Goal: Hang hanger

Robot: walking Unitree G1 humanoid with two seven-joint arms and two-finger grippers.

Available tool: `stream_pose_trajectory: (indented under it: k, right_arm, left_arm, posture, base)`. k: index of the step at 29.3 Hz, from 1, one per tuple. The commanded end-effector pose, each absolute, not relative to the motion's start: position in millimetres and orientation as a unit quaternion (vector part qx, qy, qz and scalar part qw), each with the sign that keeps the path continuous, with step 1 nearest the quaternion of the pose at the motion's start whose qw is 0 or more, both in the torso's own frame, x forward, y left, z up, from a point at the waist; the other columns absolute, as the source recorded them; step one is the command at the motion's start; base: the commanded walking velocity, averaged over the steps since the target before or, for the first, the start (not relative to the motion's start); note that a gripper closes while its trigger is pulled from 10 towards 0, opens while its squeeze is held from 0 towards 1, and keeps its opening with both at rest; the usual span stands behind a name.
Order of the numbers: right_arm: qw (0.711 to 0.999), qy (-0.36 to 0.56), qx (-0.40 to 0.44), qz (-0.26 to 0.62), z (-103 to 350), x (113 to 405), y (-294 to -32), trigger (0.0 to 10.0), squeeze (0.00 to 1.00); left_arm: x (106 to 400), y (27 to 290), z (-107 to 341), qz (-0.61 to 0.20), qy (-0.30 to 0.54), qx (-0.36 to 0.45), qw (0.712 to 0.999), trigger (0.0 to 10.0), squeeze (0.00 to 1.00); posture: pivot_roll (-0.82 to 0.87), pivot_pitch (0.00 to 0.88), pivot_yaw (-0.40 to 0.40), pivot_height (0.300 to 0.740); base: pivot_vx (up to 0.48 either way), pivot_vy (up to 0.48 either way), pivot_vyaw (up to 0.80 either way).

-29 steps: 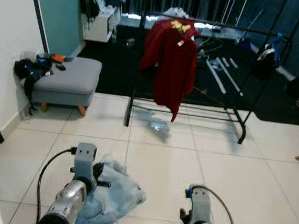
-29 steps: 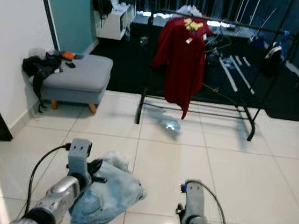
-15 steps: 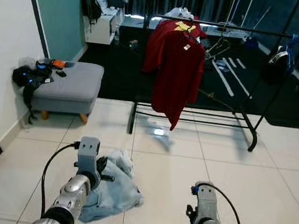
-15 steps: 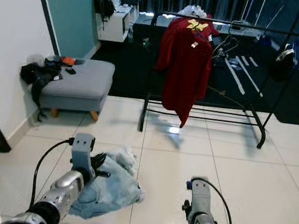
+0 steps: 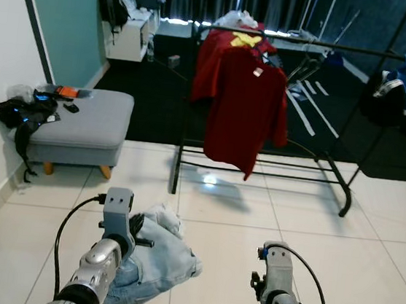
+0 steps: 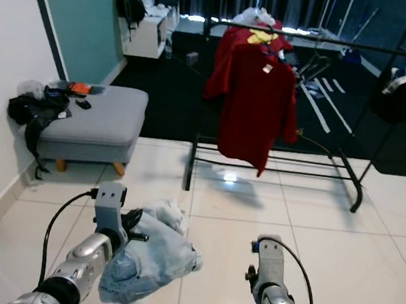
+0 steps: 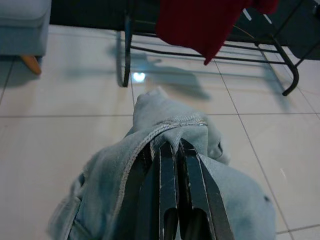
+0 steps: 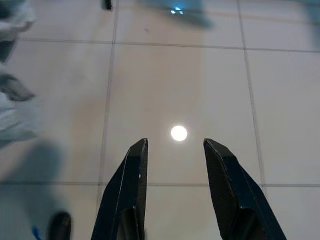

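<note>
Above the tiled floor (image 5: 339, 241), the left gripper (image 7: 172, 150) has its jaws clamped on pale jeans (image 5: 158, 253); the right gripper's (image 8: 175, 150) jaws stand apart.

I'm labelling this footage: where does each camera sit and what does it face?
Left eye, right eye: on the head, facing forward and down at the clothes rack and red shirt; both arms show.
Left wrist: along the left gripper shut on light-blue jeans.
Right wrist: along the right gripper, open over tiled floor.
Shared: rack, jeans.
</note>
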State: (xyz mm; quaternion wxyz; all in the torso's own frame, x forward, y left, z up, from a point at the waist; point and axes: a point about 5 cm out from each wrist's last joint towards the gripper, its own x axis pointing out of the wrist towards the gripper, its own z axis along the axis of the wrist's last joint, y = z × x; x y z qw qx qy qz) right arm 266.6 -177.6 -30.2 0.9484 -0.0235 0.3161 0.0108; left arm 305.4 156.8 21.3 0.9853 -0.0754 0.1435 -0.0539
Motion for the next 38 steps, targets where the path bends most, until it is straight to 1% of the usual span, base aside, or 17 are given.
stream_pose_trajectory:
  k: [1, 2, 3, 5, 9, 15, 22, 31, 38]
  right_arm:
    - [0.948, 0.317, -0.012, 0.003, -32.8, 262.8, -178.9, 10.0, 0.0]
    - [0.948, 0.316, -0.012, 0.007, -33.4, 262.1, -177.2, 10.0, 0.0]
    - [0.948, 0.316, -0.012, 0.007, -33.4, 262.1, -177.2, 10.0, 0.0]
    - [0.948, 0.317, -0.016, 0.018, -34.7, 260.7, -173.8, 10.0, 0.0]
    - [0.948, 0.318, -0.011, 0.026, -35.2, 260.4, -170.1, 10.0, 0.0]
    - [0.95, 0.312, -0.008, 0.025, -34.3, 261.4, -166.7, 10.0, 0.0]
    - [0.956, 0.291, -0.001, 0.029, -27.9, 268.5, -161.6, 10.0, 0.0]
    - [0.96, 0.275, -0.011, 0.044, -21.3, 275.5, -161.8, 10.0, 0.0]
    - [0.967, 0.251, -0.012, 0.048, -9.5, 287.9, -159.9, 10.0, 0.0]
  left_arm:
    - [307.6, 157.2, 26.5, -0.058, 0.127, -0.074, 0.987, 10.0, 0.0]
    - [306.5, 160.9, 26.2, -0.05, 0.125, -0.072, 0.988, 10.0, 0.0]
    - [306.5, 160.9, 26.2, -0.05, 0.125, -0.072, 0.988, 10.0, 0.0]
    - [302.3, 169.8, 23.2, -0.033, 0.127, -0.07, 0.989, 10.0, 0.0]
    - [296.1, 176.5, 21.6, -0.028, 0.125, -0.063, 0.99, 10.0, 0.0]
    - [290.8, 176.0, 20.1, -0.035, 0.123, -0.06, 0.99, 10.0, 0.0]
    - [293.4, 174.8, 22.8, -0.039, 0.121, -0.06, 0.99, 10.0, 0.0]
    - [293.8, 170.4, 26.6, -0.035, 0.109, -0.072, 0.991, 10.0, 0.0]
    - [294.6, 168.7, 29.5, -0.025, 0.107, -0.07, 0.991, 10.0, 0.0]
  posture:
    - [0.03, 0.0, -0.034, 0.74]
    - [0.05, 0.0, -0.045, 0.74]
    - [0.05, 0.0, -0.045, 0.74]
    - [0.05, 0.0, -0.043, 0.74]
    - [0.09, 0.0, -0.047, 0.74]
    - [0.08, 0.0, -0.03, 0.74]
    - [0.07, 0.0, -0.024, 0.74]
    - [0.09, 0.0, -0.058, 0.74]
    - [0.07, 0.0, -0.056, 0.74]
  base:
    - [0.371, 0.0, 0.0]
    - [0.375, 0.0, 0.0]
    - [0.375, 0.0, 0.0]
    - [0.371, 0.0, 0.0]
    - [0.371, 0.0, 0.0]
    - [0.374, 0.0, 0.0]
    - [0.369, 0.0, 0.0]
    - [0.365, 0.0, 0.0]
    - [0.0, 0.0, 0.0]
